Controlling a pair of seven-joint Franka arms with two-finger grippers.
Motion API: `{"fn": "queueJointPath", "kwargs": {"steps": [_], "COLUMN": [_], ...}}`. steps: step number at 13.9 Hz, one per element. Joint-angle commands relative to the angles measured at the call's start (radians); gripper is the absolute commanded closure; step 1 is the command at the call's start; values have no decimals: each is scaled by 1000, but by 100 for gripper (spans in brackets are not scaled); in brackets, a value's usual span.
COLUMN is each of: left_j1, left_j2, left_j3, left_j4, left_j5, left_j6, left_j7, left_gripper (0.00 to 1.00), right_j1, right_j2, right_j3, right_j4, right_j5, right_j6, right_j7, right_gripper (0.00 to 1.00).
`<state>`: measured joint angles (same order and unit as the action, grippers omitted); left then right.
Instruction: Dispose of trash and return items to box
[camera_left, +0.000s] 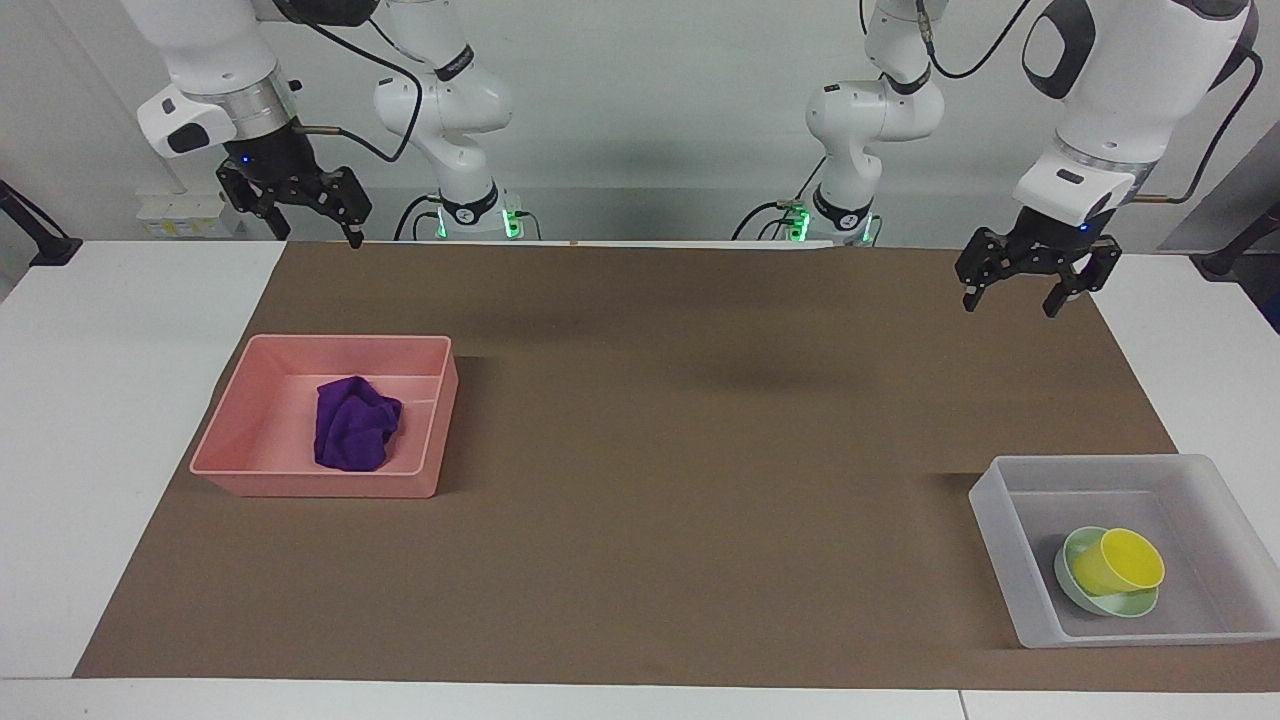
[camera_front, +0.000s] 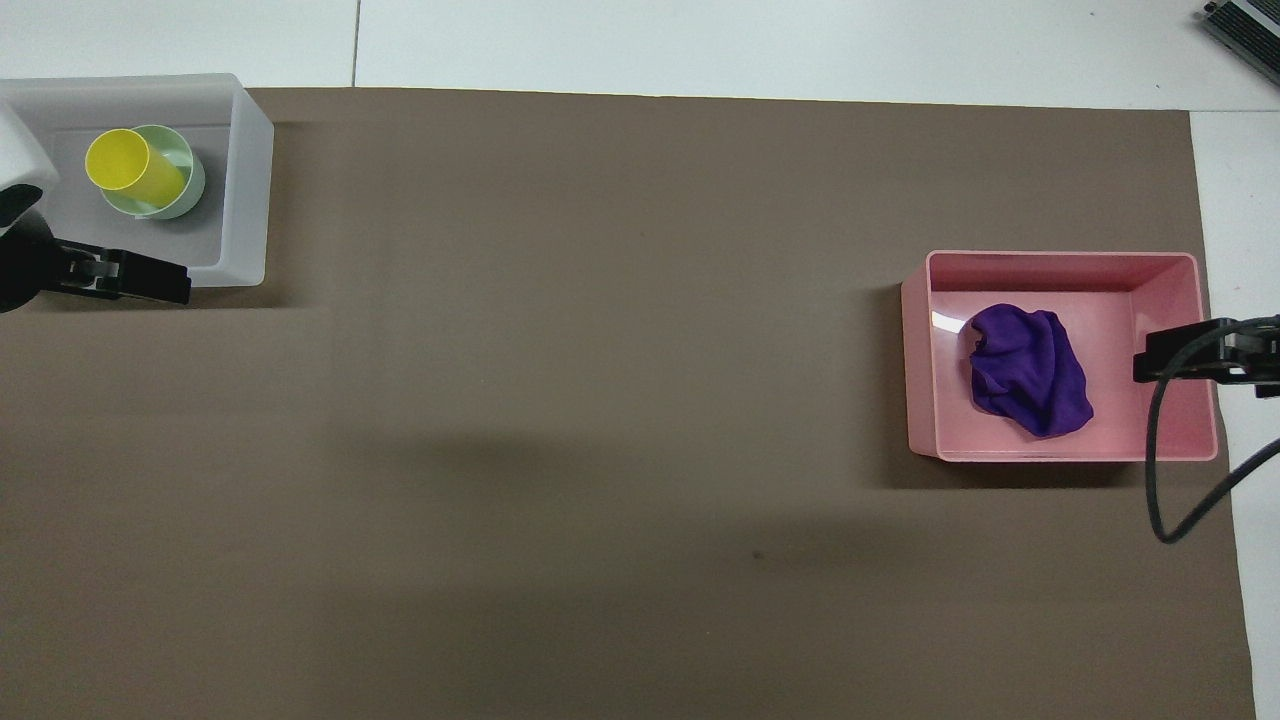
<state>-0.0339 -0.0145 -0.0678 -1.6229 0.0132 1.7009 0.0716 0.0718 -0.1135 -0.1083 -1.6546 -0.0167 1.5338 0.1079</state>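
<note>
Left gripper (camera_left: 1031, 290) hangs open and empty, upper right of the facing view; translucent whitish plastic bin (camera_left: 996, 545) sits lower right, holding yellow cup (camera_left: 1125, 568) in mint-green bowl (camera_left: 1072, 585). Right gripper (camera_left: 318, 213), open, upper left above pink bin (camera_left: 325, 486) with purple rag (camera_left: 352, 424).

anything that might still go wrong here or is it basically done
Mostly done, two small risks:
1. The yellow cup lies tilted in the mint-green bowl inside the translucent bin; a nudge to the bin might roll it out of the bowl.
2. The open right gripper has a looping cable over the pink bin; it may snag.
</note>
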Motion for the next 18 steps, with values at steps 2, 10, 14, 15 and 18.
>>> {"fn": "queueJointPath", "kwargs": {"steps": [2, 10, 14, 15, 18], "left_j1": [-12, 3, 5, 5, 5], "left_j2": [-15, -32, -35, -35, -35], "left_j3": [5, 9, 9, 11, 11], "left_j4": [-18, -51, -58, -57, -58], "left_j5": [-2, 5, 5, 5, 5], "left_j6": [-58, -44, -33, -30, -33], "left_j7": [-15, -79, -79, -79, -79], "left_gripper": [0, 0, 0, 0, 0], "right_j1": [-10, -10, -10, -10, -10], "right_j2": [-21, -21, -21, -21, -21], "right_j3": [2, 1, 1, 1, 1], "right_j4": [-25, -25, -25, -25, -25], "right_j5": [-5, -3, -5, -3, -5], "right_j6": [2, 3, 3, 2, 2], "right_j7": [-27, -27, -25, -25, -25], "right_gripper": [0, 0, 0, 0, 0]}}
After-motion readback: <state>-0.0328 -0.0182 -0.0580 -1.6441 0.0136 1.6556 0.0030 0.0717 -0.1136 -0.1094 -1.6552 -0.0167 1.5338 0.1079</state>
